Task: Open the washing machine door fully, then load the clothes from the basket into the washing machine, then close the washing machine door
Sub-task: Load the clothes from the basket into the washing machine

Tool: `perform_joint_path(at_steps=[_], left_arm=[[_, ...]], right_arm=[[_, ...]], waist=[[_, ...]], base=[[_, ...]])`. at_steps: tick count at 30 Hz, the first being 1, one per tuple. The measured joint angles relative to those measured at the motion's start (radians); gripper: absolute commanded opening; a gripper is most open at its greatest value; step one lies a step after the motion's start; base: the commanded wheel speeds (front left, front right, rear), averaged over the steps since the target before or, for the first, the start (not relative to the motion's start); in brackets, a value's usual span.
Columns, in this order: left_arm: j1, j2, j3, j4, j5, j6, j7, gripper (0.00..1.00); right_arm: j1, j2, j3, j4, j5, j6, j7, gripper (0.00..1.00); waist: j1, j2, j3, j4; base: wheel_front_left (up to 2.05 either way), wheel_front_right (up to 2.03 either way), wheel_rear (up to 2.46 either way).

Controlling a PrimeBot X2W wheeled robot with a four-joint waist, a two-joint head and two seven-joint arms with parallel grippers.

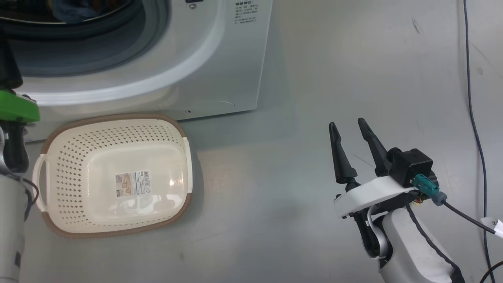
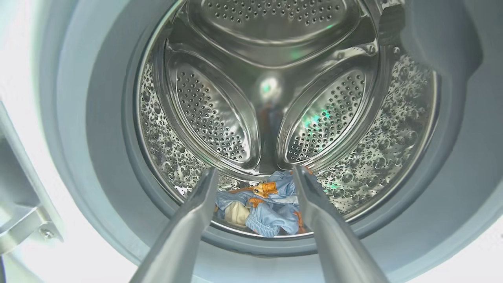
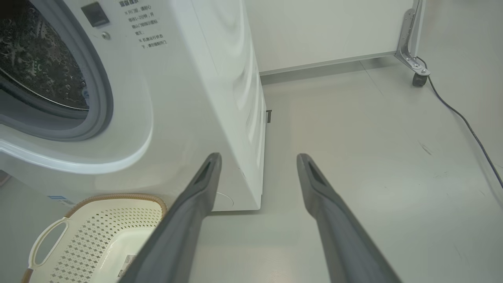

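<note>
The white washing machine (image 1: pixel 220 59) stands with its round mouth uncovered; the washing machine door is out of view. My left gripper (image 2: pixel 254 169) points into the steel drum (image 2: pixel 271 90), open, with nothing between its fingers. The clothes (image 2: pixel 267 208), light blue with orange and cream patches, lie on the drum's floor just past the fingertips. A bit of blue cloth (image 1: pixel 70 10) shows in the drum from above. The cream basket (image 1: pixel 59 157) sits on the floor before the machine, its floor bare down to the label sticker. My right gripper (image 1: pixel 347 122) hangs open over the floor, right of the basket (image 3: pixel 98 236).
A grey gasket (image 2: pixel 90 129) rings the drum mouth. A metal hinge bracket (image 2: pixel 23 220) sits at the mouth's left. A dark cable (image 1: pixel 473 118) runs along the floor at the right. A wheeled frame leg (image 3: pixel 412 59) stands by the back wall.
</note>
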Motion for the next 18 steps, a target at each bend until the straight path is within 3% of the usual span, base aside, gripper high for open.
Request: perform_joint_path(at_steps=[18], left_arm=[[0.386,-0.073,0.127,-0.170,0.073,0.000,0.000,1.00]], right_arm=[[0.086,0.001,-0.021,0.034,0.000,0.036,0.000,1.00]], waist=[[0.0000,0.0000,-0.188,0.015]], base=[[0.00,0.00,0.00]])
